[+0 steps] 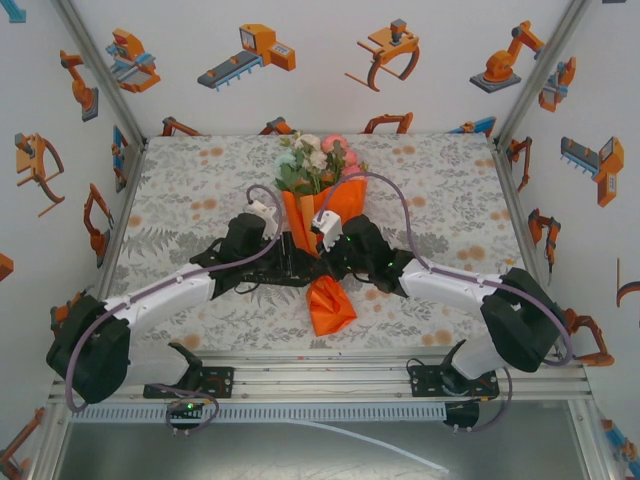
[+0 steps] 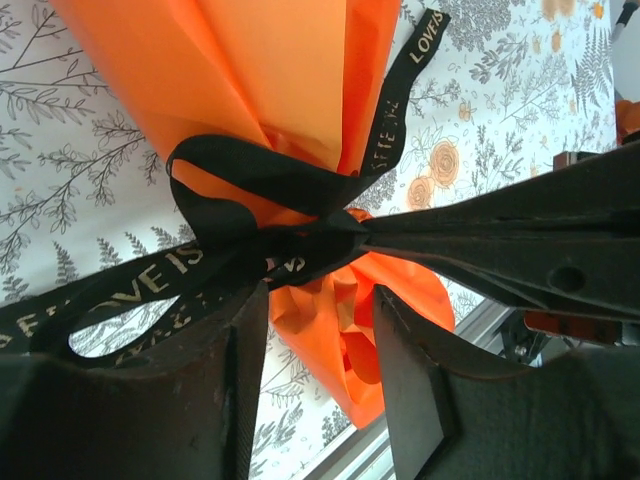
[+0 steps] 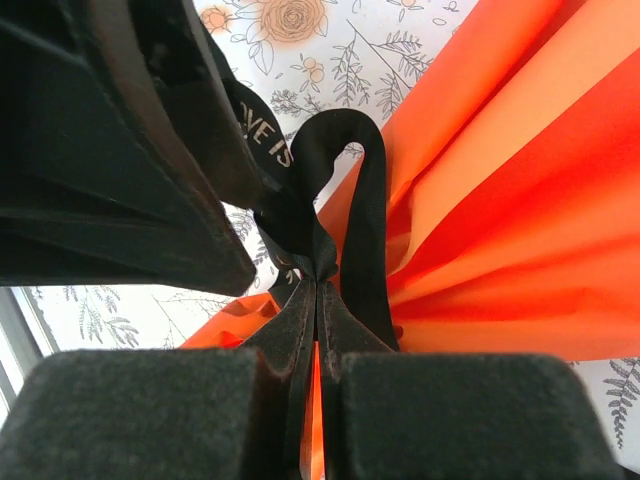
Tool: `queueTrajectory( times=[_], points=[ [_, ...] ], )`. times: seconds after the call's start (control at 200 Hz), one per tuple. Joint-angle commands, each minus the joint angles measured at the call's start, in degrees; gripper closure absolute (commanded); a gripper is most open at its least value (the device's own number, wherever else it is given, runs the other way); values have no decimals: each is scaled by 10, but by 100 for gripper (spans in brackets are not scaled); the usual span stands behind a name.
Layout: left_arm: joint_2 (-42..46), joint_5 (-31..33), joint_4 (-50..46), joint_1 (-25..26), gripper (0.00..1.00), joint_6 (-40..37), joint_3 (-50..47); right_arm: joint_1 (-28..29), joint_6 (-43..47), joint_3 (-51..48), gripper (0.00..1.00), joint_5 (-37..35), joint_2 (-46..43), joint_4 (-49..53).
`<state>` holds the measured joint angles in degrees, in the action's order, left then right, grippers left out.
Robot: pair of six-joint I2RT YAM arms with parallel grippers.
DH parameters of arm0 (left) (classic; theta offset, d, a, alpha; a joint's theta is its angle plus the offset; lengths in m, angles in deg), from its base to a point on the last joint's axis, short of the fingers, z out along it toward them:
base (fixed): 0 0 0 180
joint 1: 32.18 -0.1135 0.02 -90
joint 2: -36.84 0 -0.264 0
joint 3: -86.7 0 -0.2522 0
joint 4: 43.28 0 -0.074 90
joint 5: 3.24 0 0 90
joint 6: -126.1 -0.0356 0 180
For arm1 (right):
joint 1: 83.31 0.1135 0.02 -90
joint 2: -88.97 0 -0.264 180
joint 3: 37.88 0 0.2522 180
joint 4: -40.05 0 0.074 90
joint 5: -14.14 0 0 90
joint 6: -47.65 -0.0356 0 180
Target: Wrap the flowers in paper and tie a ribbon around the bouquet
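Right pincer (image 3: 316,290) pinches ribbon (image 3: 365,230); overhead, flowers (image 1: 315,160) show.

Both arms reach forward from their bases at the near edge of the bench and angle inward, so the wrists meet near the middle. The left arm (image 1: 170,290) lies low, elbow out to the left; the right arm (image 1: 450,285) mirrors it. The left end effector (image 2: 320,300) has its fingers (image 2: 215,400) parted, a clear gap between them. The right end effector (image 3: 317,290) has its jaws pressed together, pinching the ribbon (image 3: 365,200) at the tips. The two end effectors sit just beside each other, tips facing.
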<state>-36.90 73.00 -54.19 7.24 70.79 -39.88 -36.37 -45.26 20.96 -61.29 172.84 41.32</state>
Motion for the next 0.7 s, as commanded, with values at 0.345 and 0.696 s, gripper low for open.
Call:
queueTrajectory(
  times=[0.345, 0.696],
  points=[
    [-73, -52, 62, 1, 73, -66, 2, -3, -21, 9, 94, 17, 7, -24],
    [-87, -29, 71, -4, 100, -34, -1, -5, -35, -1, 81, 12, -6, -24]
  ],
)
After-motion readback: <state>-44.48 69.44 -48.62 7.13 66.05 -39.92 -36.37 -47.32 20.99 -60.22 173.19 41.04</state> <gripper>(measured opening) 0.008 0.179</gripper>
